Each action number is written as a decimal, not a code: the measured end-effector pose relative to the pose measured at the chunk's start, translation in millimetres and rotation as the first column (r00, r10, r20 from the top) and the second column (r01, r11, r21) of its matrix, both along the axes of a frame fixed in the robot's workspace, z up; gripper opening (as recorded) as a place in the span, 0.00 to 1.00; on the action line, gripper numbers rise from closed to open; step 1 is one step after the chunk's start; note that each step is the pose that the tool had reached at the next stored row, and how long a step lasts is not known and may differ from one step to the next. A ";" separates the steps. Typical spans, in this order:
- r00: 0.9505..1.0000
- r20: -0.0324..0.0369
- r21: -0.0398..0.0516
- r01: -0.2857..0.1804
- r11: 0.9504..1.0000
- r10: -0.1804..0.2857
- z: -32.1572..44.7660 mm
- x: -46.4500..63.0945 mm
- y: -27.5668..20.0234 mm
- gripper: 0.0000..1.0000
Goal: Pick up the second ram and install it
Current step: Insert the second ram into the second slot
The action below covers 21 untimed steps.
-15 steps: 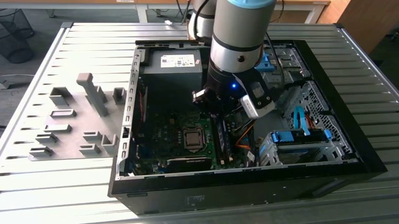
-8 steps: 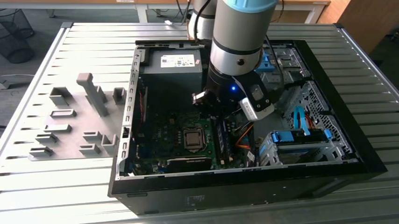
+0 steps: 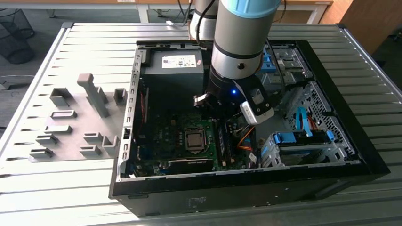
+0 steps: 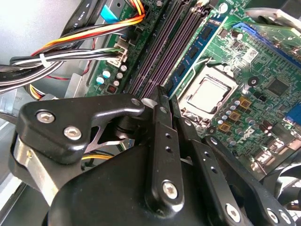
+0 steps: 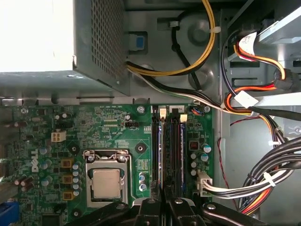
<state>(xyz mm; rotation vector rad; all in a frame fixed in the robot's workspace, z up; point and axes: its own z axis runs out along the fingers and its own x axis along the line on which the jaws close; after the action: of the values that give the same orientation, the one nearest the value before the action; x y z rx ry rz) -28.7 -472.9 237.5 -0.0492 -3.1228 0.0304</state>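
Poised low over the motherboard's memory slots (image 5: 170,153), the tool (image 4: 165,101) has its fingers drawn narrow, pinching the second ram (image 5: 164,155) (seen edge-on, standing in a slot). Judging by this, seating is under way; pressing it home would call for straight, even pressure.

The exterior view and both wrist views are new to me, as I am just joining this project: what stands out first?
The robot arm reaches down into the open computer case lying on the slatted metal table. In both wrist views its hand hovers over the memory slots beside the bare silver processor. A grey holder tray lies at the exterior view's left.
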 end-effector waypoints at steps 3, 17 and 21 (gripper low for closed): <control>1.000 0.000 0.000 0.000 1.000 0.000 -0.1 0.0 0.0 0.14; 1.000 0.000 0.000 -0.010 1.000 0.010 -7.6 0.0 -0.4 0.14; 1.000 0.000 0.000 -0.010 1.000 0.010 -11.9 0.0 -1.9 0.14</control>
<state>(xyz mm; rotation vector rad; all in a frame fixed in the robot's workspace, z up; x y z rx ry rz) -28.7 -474.9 225.6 -0.0337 -3.1230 0.0301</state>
